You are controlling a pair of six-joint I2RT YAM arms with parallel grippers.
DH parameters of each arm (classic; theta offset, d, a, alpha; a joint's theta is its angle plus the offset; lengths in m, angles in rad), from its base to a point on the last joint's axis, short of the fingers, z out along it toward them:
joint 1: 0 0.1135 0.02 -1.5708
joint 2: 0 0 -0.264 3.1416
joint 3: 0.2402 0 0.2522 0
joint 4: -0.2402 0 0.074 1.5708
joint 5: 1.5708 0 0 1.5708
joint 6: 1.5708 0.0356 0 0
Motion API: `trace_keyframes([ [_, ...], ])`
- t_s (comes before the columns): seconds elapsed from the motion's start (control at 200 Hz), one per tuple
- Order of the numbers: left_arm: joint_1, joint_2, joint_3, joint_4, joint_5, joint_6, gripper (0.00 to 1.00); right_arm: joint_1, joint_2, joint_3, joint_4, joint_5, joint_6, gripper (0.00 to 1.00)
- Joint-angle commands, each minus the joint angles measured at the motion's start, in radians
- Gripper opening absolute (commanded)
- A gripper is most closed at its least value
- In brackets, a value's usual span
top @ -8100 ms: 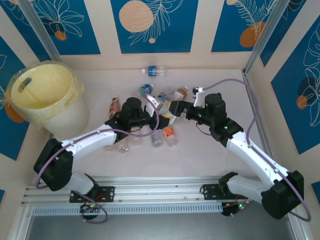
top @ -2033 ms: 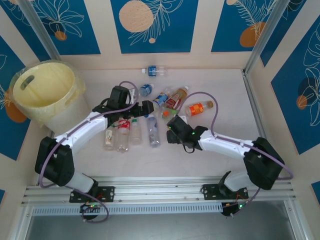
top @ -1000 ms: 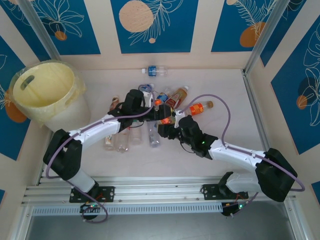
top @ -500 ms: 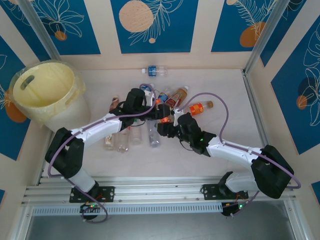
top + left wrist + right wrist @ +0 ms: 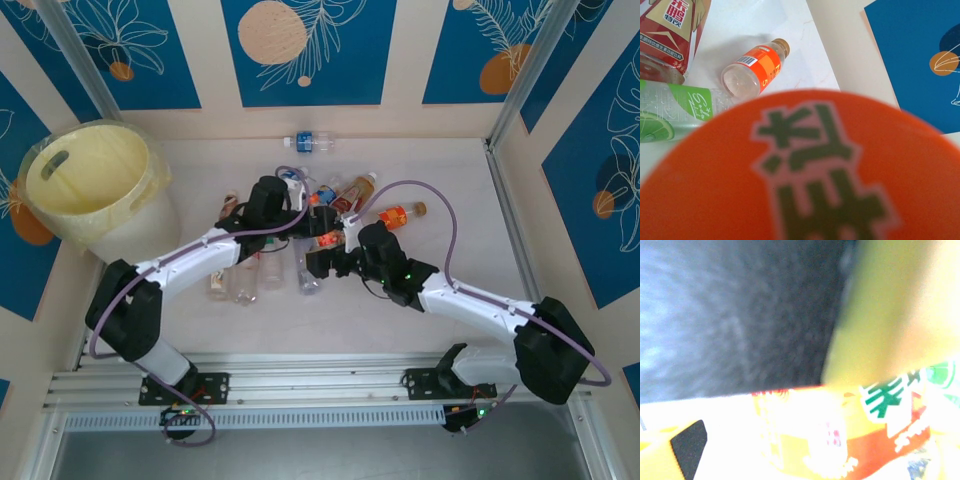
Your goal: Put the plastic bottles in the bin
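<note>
Orange-labelled clear plastic bottle (image 5: pixel 327 240) sits well right of the pale-yellow round bin (image 5: pixel 128 232), between the right gripper (image 5: pixel 315 264), jaws apart, and the left gripper (image 5: pixel 306 220), nearer the bin; whether that one grips it I cannot tell.

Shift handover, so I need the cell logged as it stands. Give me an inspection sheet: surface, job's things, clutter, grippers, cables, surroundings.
Surface: pale table, no spill seen.
Job's things: plastic bottles lying clustered mid-table, one stray bottle by the far wall; bin upright far left, lined.
Clutter: nothing seen.
Grippers: left gripper over the cluster, orange-label bottle close against its camera, jaws hidden; right gripper open beside it, view blurred.
Cables: purple cables along both arms, the right one looping above the table.
Surroundings: blue-and-cream wall panels, metal rail at the near edge.
</note>
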Motion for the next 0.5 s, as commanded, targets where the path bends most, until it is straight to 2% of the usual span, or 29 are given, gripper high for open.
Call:
trace_keyframes([
  [0.0, 0.01, -0.029, -0.025, -0.03, -0.109, 0.045, 0.51, -0.001, -0.055, 0.02, -0.006, -0.044, -0.076, 1.0],
  [0.26, 0.045, -0.092, -0.031, -0.078, -0.158, 0.085, 0.51, -0.015, -0.086, 0.011, 0.005, 0.053, -0.053, 1.0],
  [0.375, 0.065, -0.165, -0.04, -0.124, -0.234, 0.133, 0.51, -0.03, -0.093, -0.001, 0.006, 0.158, -0.013, 1.0],
  [0.495, 0.084, -0.262, -0.066, -0.153, -0.327, 0.182, 0.52, -0.064, -0.084, 0.003, -0.042, 0.215, 0.048, 1.0],
])
